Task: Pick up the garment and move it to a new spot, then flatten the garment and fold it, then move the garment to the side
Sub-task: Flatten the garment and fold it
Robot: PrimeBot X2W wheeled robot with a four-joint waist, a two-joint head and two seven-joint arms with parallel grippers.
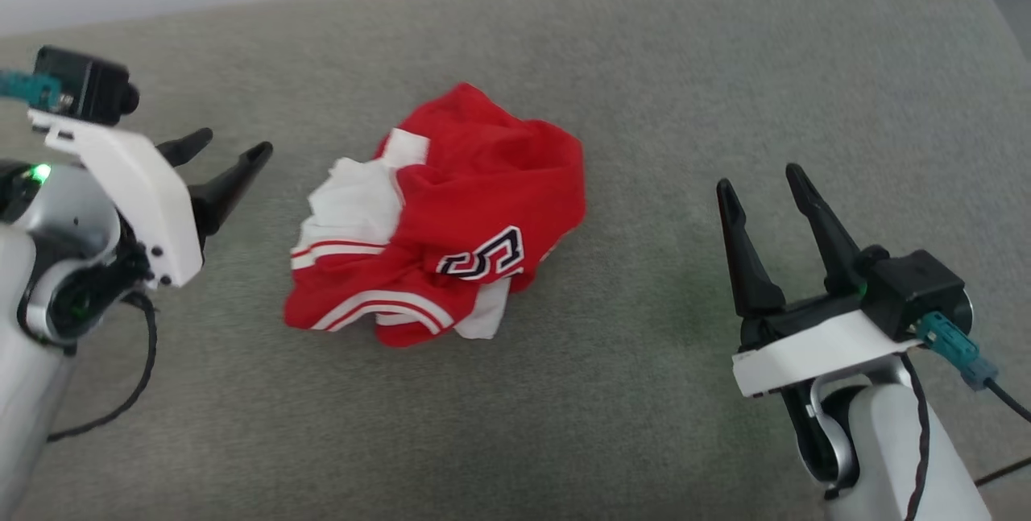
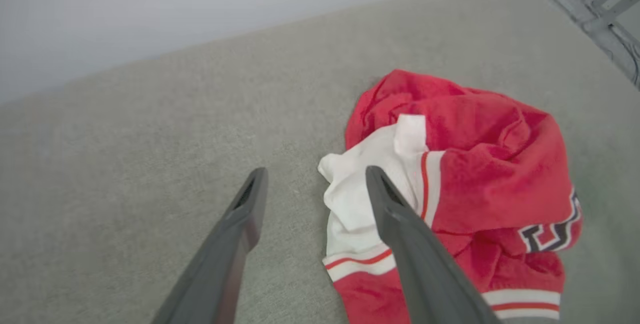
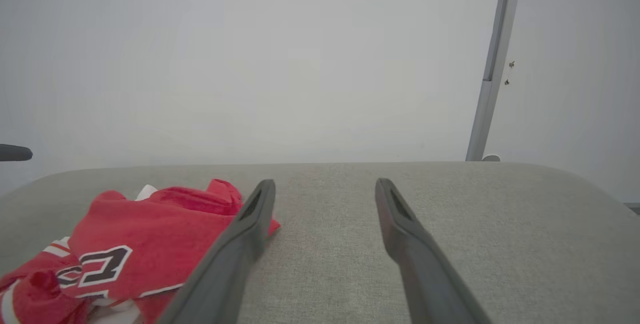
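Red garment [image 1: 483, 183] was seen crumpled on grey surface [image 1: 725, 86], no step judged done, pickup pending; left tool [image 1: 233, 142] and right tool [image 1: 758, 178] were held apart, empty.

Head overhead, wrists low, garment [image 1: 475, 191] shared

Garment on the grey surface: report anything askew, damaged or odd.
The garment lies crumpled in a heap on the grey surface, with its white sleeve bunched at its left and the lettering folded over, so it is not flat. No tear or stain shows. The left pincer and right pincer stand open, clear of it.
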